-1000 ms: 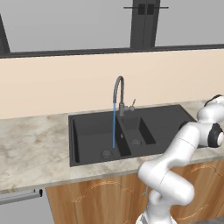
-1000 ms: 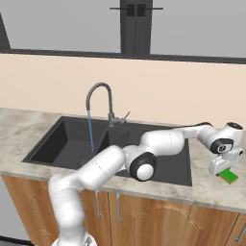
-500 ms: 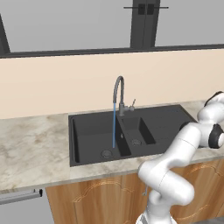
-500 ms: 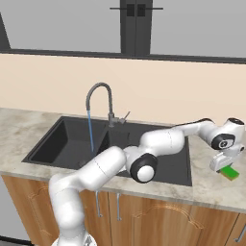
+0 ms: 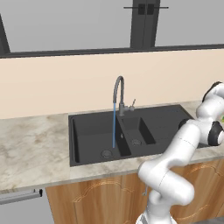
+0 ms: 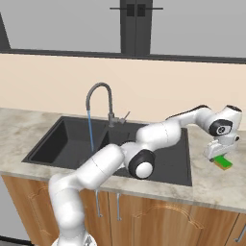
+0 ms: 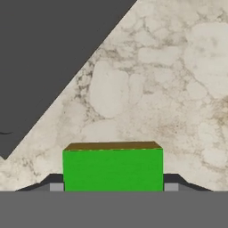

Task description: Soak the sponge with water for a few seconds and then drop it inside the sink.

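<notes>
The arm extends right over the counter [image 6: 211, 182], gripper [image 6: 219, 154] clamped on the sponge [image 6: 222, 162]; water [image 6: 90, 132] streams into the sink [image 6: 57, 144].

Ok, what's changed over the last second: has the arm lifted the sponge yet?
Yes, a little. In the right base view the gripper has risen slightly over the counter right of the sink, taking the sponge with it; in the hand view the jaws sit against both sides of the sponge. The grip itself is unchanged. The water still runs from the faucet into the larger basin.
</notes>
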